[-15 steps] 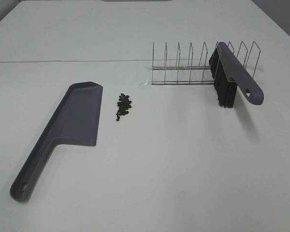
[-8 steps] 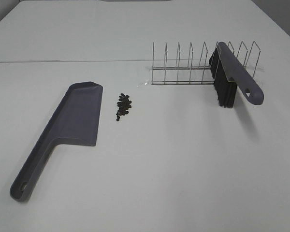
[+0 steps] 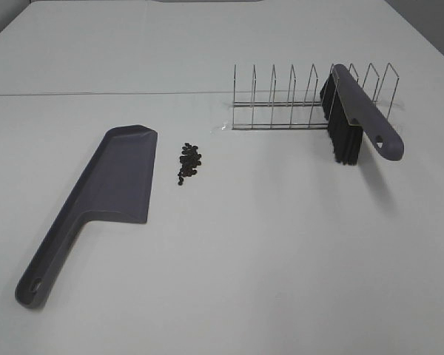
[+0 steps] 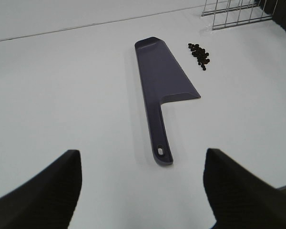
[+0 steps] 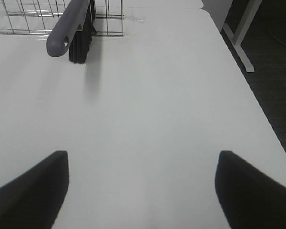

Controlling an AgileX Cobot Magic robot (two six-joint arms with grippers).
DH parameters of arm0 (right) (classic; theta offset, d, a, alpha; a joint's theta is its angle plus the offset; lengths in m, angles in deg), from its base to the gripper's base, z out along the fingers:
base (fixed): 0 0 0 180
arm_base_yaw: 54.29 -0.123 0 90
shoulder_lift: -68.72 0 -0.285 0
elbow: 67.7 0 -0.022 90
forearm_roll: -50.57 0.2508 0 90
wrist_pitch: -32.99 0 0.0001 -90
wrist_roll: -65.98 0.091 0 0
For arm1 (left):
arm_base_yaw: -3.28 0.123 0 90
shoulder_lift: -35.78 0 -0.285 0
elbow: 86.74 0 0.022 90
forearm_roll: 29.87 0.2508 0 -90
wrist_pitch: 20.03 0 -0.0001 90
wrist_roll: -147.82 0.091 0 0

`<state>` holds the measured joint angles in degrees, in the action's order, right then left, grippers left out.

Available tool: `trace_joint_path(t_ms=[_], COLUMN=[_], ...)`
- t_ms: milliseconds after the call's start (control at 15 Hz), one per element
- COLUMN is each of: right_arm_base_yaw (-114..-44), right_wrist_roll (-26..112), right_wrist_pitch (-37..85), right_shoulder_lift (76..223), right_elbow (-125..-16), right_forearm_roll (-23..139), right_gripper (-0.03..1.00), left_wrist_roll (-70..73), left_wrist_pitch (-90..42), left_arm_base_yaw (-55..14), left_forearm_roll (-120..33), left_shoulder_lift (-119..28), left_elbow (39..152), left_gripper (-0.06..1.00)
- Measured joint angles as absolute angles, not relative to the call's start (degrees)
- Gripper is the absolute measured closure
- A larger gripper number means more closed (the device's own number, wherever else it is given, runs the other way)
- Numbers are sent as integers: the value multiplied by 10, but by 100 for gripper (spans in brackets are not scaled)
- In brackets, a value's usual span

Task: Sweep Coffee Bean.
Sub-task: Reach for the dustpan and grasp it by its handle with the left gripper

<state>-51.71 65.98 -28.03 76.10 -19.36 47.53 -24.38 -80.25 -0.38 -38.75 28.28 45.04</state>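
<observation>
Rack of silver wire [image 3: 281,126] holding grey-handled black-bristled brush [image 3: 361,109], grey plastic dustpan [image 3: 117,177], tiny dark oval coffee beans [image 3: 189,161] clustered just beside it, my left gripper [image 4: 141,157] and right gripper [image 5: 143,155] released

Dustpan [image 3: 115,181] flat on table [image 3: 281,259], left side. Wire rack [image 3: 272,96] at back w/ brush [image 3: 362,111] propped in its right end, bristles down.

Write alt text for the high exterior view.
A small pile of coffee beans lies on a white table, just right of a grey dustpan. Farther right, a matching brush with black bristles rests in a wire rack.
</observation>
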Motion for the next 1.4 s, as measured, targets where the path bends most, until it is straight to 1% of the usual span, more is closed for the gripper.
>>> trace_joint_path(t_ms=[1400], right_arm_base_yaw=[-517], right_wrist_roll=[660], right_wrist_pitch=[-280], right_shoulder_lift=[761], right_elbow=[-194], right_forearm_roll=[475], right_gripper=[18], left_wrist_roll=[-244], left_wrist_pitch=[-803], left_arm_base_yaw=[-4], left_forearm_roll=[-387], left_shoulder_lift=[283], left_elbow=[450], left_gripper=[26])
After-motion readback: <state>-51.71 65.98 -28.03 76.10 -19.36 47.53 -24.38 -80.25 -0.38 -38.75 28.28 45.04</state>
